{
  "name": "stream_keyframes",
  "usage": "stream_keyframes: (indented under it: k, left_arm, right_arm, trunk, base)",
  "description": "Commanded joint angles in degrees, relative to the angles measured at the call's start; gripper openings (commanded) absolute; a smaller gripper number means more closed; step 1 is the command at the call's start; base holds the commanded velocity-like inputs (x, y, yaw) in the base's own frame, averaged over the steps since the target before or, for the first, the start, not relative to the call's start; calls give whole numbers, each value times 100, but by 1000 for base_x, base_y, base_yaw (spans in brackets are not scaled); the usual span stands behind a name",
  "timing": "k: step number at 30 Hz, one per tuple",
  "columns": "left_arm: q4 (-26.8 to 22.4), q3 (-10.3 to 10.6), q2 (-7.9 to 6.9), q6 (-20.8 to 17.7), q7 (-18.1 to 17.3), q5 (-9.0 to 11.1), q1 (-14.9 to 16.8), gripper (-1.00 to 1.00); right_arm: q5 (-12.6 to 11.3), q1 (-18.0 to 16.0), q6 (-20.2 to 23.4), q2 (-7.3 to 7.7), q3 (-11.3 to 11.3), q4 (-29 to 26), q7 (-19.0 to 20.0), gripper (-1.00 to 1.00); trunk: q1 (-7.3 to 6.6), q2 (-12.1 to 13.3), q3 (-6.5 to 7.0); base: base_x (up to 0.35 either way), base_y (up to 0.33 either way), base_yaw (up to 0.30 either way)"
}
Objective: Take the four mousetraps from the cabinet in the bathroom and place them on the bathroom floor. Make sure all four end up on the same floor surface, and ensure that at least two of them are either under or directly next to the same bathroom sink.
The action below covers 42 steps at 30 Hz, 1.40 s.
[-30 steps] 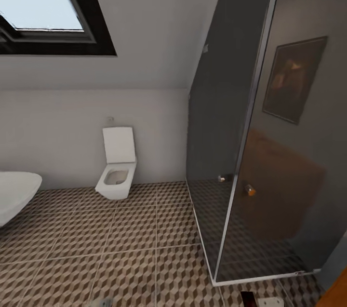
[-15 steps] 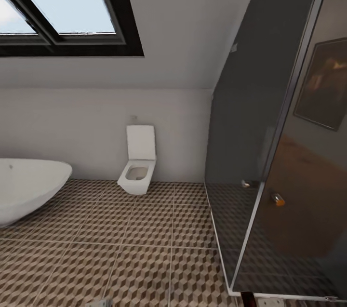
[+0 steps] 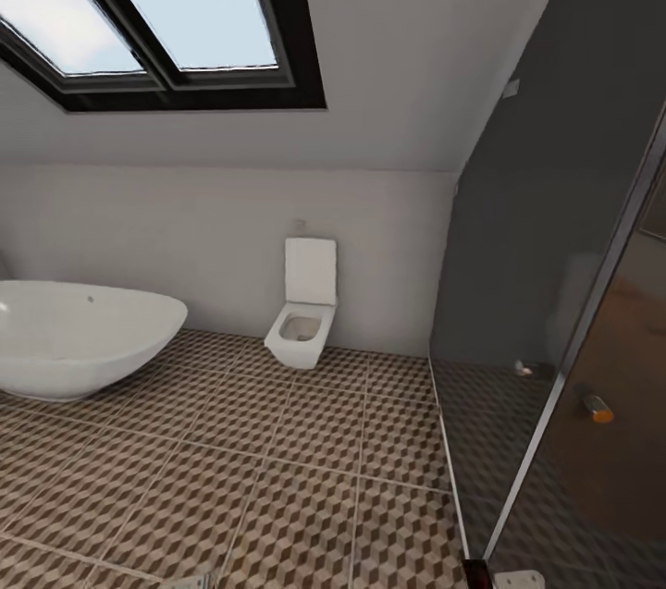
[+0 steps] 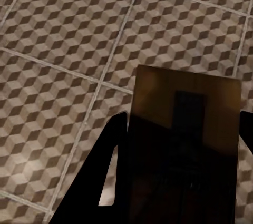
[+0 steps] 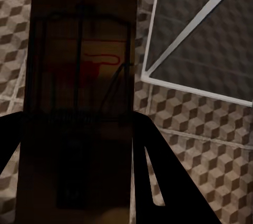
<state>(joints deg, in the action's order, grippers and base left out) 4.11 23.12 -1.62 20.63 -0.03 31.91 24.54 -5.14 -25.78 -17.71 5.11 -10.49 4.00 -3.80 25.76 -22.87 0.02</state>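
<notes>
- While I face the bathroom floor (image 3: 277, 469), bathtub (image 3: 74, 339) sits left, toilet (image 3: 303, 316) ahead, glass shower (image 3: 555, 312) right.
- Left tool (image 4: 179, 182) clamped on a mousetrap (image 4: 184, 129).
- Right tool (image 5: 74, 182) clamped on another mousetrap (image 5: 81, 76).

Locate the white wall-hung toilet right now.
In the head view, the white wall-hung toilet sits against the far wall, between the oval white bathtub at left and the dark glass shower enclosure at right.

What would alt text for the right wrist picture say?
A wooden mousetrap with a red mouse print, held between the right tool's dark fingers, above the cube-patterned bathroom floor beside a glass shower's pale frame.
</notes>
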Motion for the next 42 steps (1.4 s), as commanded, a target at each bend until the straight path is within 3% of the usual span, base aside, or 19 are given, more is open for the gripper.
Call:
stream_keyframes:
  k: [1,42]
  left_arm:
    - [20,43,4,28,21,8,7,-100]
    - [20,43,11,28,21,15,7,-100]
  right_arm:
    - [-75,-6,-40,-2,-51,22,15,-100]
    - [-75,-6,-40,-2,-50,22,17,-100]
  trunk:
    - [2,-5,-2]
    - [2,-5,-2]
  base:
    - [0,0,298]
    - [0,0,298]
